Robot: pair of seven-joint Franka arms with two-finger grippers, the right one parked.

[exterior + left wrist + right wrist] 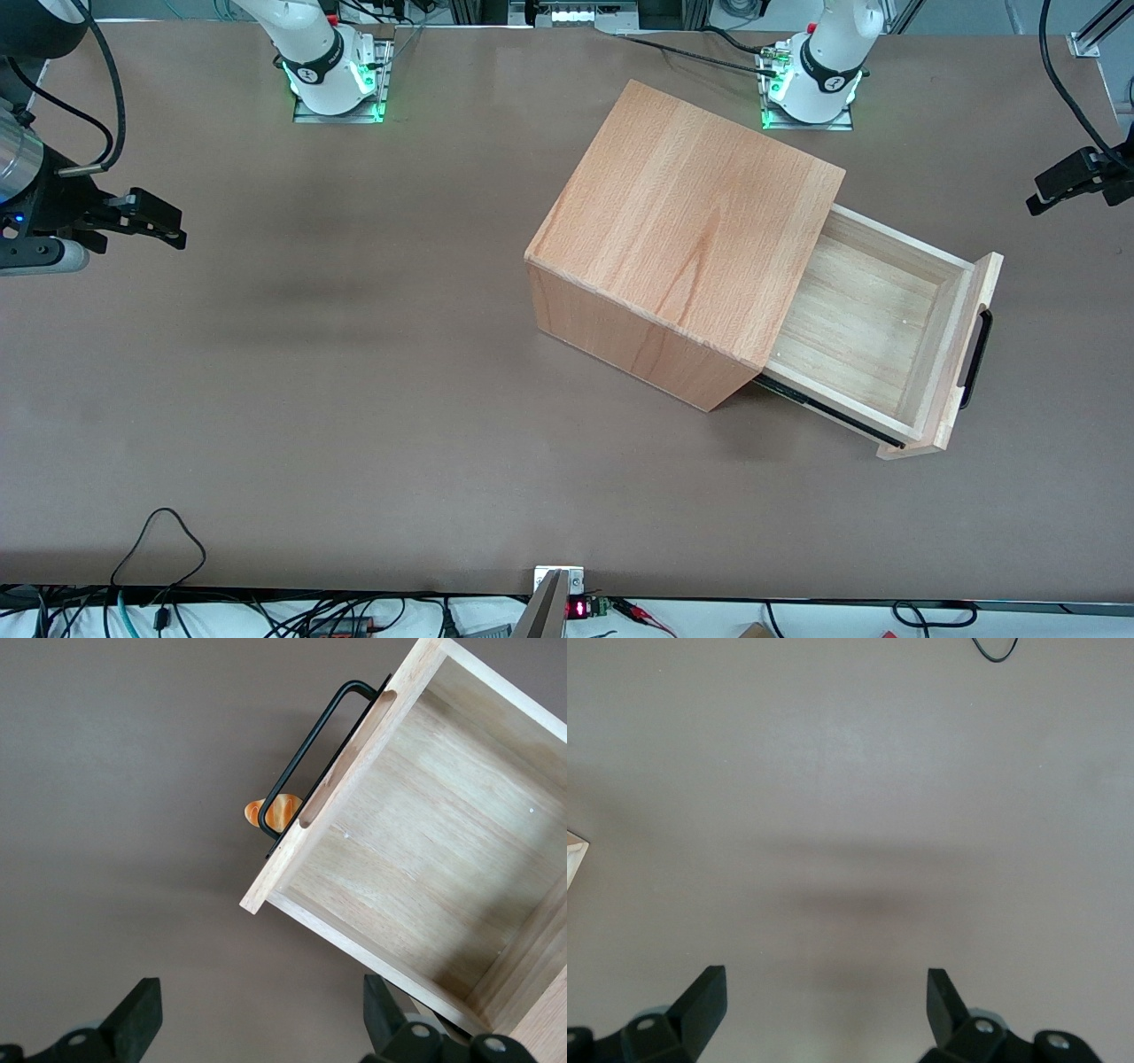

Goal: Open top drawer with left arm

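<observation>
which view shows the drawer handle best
The left wrist view: the black handle shows whole on the open top drawer, gripper open above. The front view shows it edge-on; the right wrist view misses it.

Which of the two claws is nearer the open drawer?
The left arm's claw, open, near the top drawer; the other claw is toward the parked arm's end.

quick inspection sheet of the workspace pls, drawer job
surface: brown table, bare around the cabinet
job's things: top drawer pulled well out of the beech cabinet, nothing inside; black handle free
clutter: small orange-striped bread roll on the table, under the handle
grippers: left arm's end effector open, holding nothing, above the table, off the drawer front
cables: loose black cable at the table edge nearest the front camera
surroundings: two white robot arm bases at the far table edge, electronics along the near edge
</observation>
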